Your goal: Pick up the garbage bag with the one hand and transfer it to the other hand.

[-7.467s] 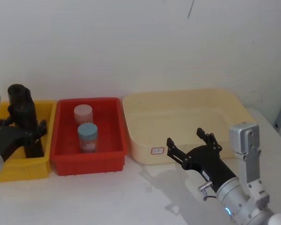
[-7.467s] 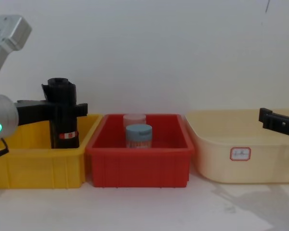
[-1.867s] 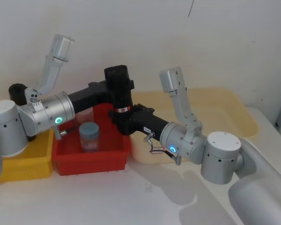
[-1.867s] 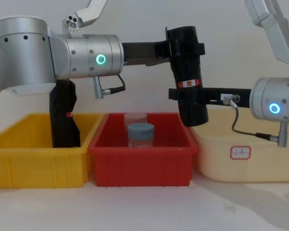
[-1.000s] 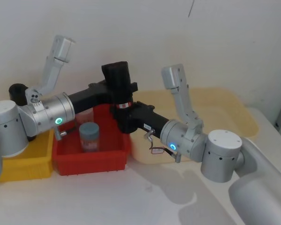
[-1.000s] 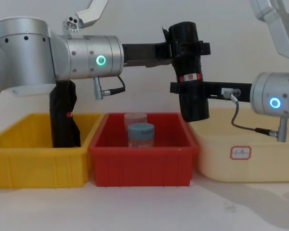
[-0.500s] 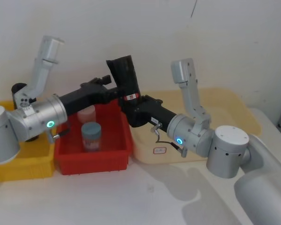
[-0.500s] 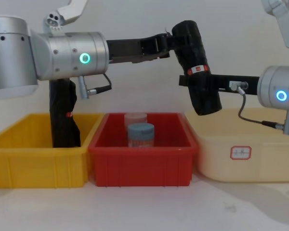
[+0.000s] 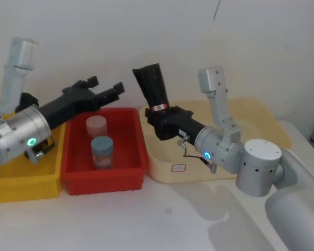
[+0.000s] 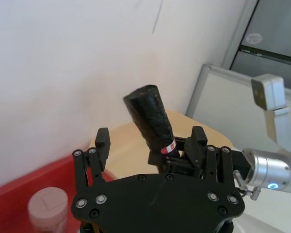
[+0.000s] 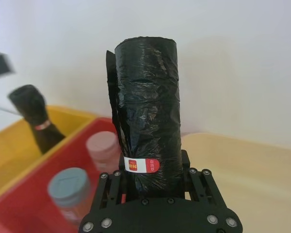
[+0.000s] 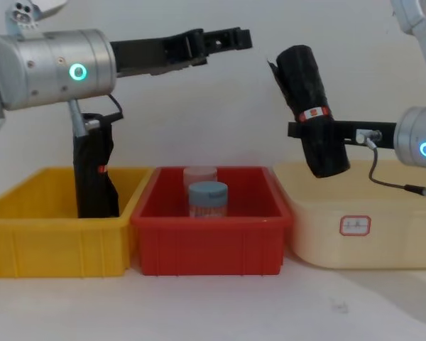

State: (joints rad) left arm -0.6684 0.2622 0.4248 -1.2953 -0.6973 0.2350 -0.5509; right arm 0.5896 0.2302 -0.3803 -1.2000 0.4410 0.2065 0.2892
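Observation:
The garbage bag (image 9: pixel 155 93) (image 12: pixel 312 106) (image 11: pixel 146 121), a thick black roll with a red-orange label band, hangs tilted in the air over the near-left corner of the cream bin. My right gripper (image 9: pixel 163 124) (image 12: pixel 318 133) (image 11: pixel 153 175) is shut on the bag's lower half, just below the band. My left gripper (image 9: pixel 105 87) (image 12: pixel 231 39) (image 10: pixel 151 139) stands open and holds nothing, up over the red bin and well left of the bag. In the left wrist view the bag (image 10: pixel 152 118) shows beyond the spread fingers.
Three bins stand in a row: a yellow bin (image 12: pixel 28 249) with a slim wrinkled black roll (image 12: pixel 94 174), a red bin (image 12: pixel 206 245) holding a blue-lidded jar (image 12: pixel 205 199) and a pink-lidded jar (image 9: pixel 96 125), and a large cream bin (image 9: pixel 251 125). Bare table lies in front.
My left gripper has opened, let go of the bag and drawn back to the left. The right gripper has carried the bag rightward, from over the red bin to over the cream bin's edge.

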